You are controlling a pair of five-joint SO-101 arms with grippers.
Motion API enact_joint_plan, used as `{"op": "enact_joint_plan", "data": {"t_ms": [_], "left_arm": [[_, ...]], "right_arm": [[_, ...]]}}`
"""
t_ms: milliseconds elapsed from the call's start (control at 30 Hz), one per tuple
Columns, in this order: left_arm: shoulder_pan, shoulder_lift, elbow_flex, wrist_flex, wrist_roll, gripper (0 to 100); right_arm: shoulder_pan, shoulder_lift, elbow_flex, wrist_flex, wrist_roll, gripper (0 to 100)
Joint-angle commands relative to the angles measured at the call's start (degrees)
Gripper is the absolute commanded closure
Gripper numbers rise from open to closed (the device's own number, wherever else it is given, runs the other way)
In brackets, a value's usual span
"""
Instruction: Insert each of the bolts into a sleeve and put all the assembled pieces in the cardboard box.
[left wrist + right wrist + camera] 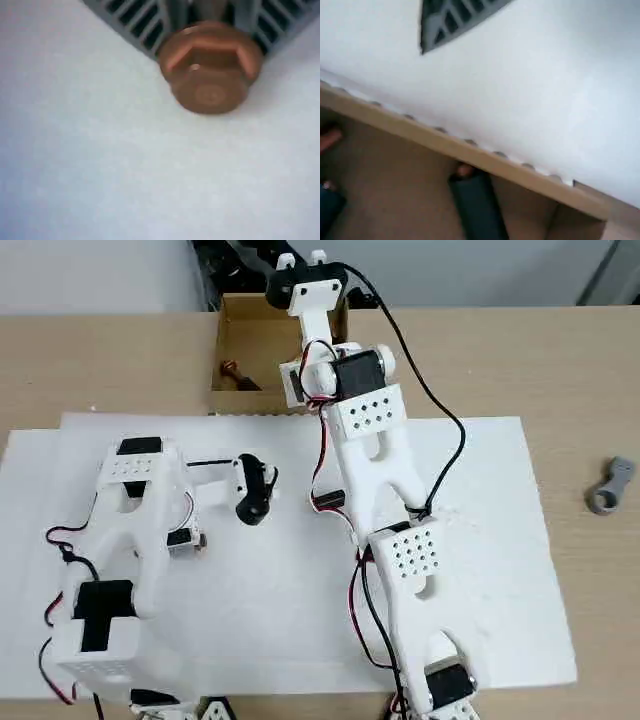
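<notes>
Bolt (210, 75), coppery hex-flanged head, at ribbed jaw of left hand (252, 505). Right hand (305, 280) over cardboard box (232, 340). Grips: cannot tell.

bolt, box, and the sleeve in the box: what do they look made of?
Bolt: copper-brown with a smooth sheen; plastic or metal, unclear. Box: matte corrugated cardboard, flutes showing along the cut edge. Sleeve: dark and matte, probably plastic.

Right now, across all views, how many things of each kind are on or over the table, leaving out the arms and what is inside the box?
Cardboard box: 1
White sheet: 1
Grey part: 1
Bolt: 1
Black sleeve: 1
Total: 5
</notes>
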Motion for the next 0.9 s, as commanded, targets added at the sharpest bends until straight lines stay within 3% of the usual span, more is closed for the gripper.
{"op": "enact_joint_plan", "data": {"t_ms": [0,233,533,867], "left_arm": [[-1.58,0.53,-3.47,-1.76,3.87,100],[-5.54,-1.58,-7.16,-1.76,11.25,100],[-6.95,-21.98,-6.81,-1.93,24.09,100],[-6.07,-48.18,0.92,-4.4,42.81,99]], "right_arm": [[-0.13,-1.63,-4.92,0.48,0.18,75.0],[-0.04,-9.63,-4.66,1.45,-3.6,75.0],[-0.22,-17.36,-1.23,2.42,-3.69,75.0],[-0.22,-41.71,39.65,2.15,-3.78,75.0]]}}
